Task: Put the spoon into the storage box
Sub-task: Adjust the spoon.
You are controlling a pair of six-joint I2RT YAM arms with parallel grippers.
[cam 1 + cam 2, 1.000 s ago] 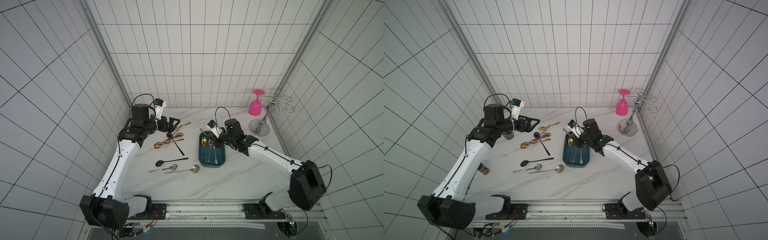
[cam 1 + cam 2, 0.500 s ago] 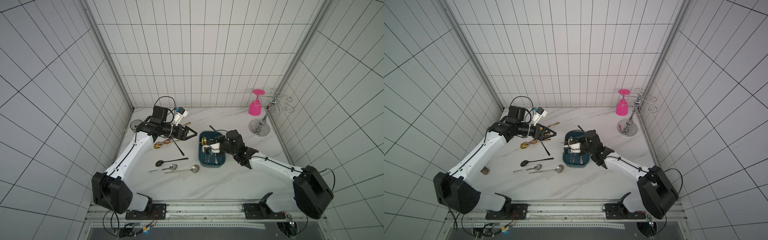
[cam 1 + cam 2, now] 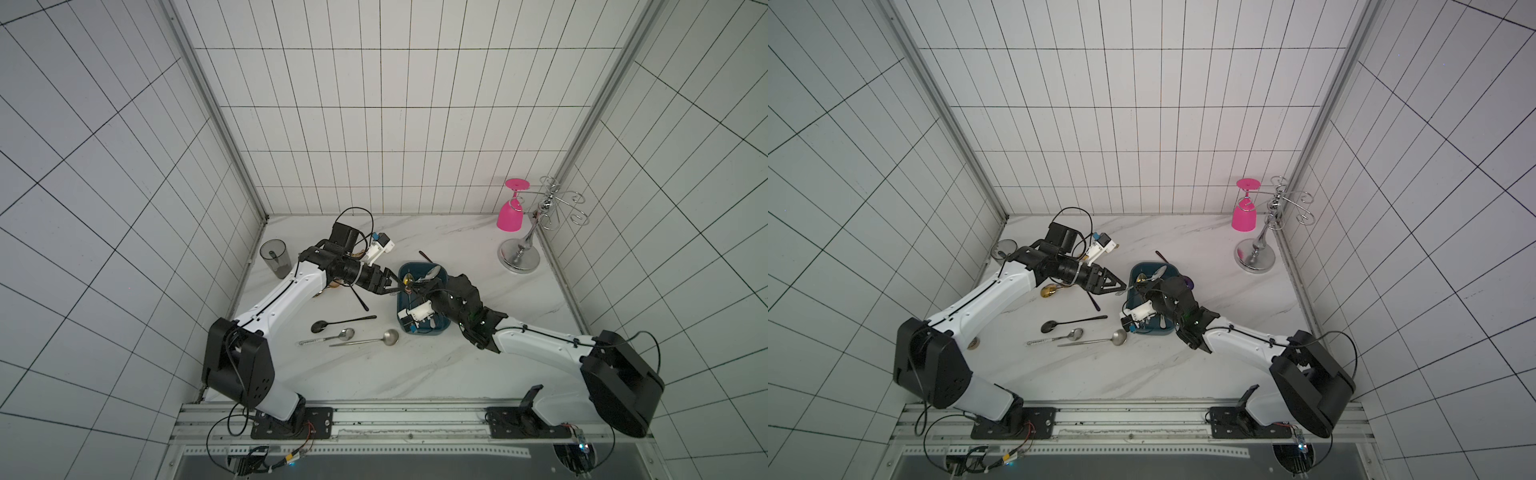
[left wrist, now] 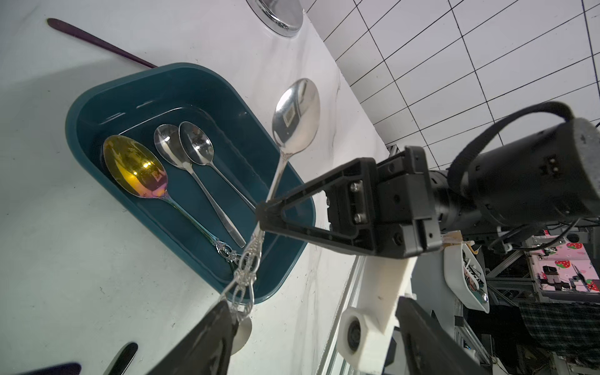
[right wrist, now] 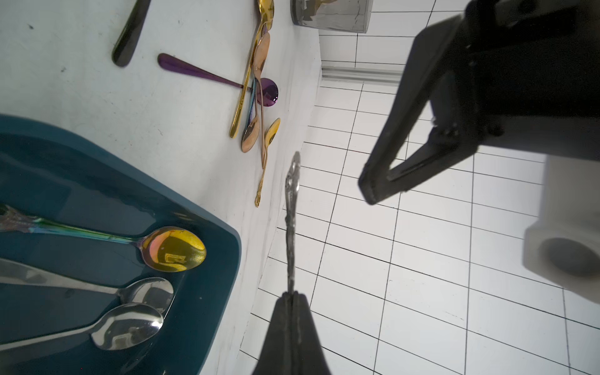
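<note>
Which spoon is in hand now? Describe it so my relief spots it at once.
On the marble table find the dark teal storage box, with three spoons lying inside. Above it the right gripper pinches a fourth, the silver spoon, by its handle. Only this one is held up and tilted, pairing a plain silver bowl with an ornate openwork handle.

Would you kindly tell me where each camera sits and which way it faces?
Both top views: high overhead, looking down on the white marble table; left arm and right arm whole.
Left wrist: on the left arm, facing the dark teal plastic storage box; open left tool shows.
Right wrist: on the right arm, facing the tiled wall; right tool shows, shut on the ornate silver spoon.
Shared: both wrist views show box and spoon.
</note>
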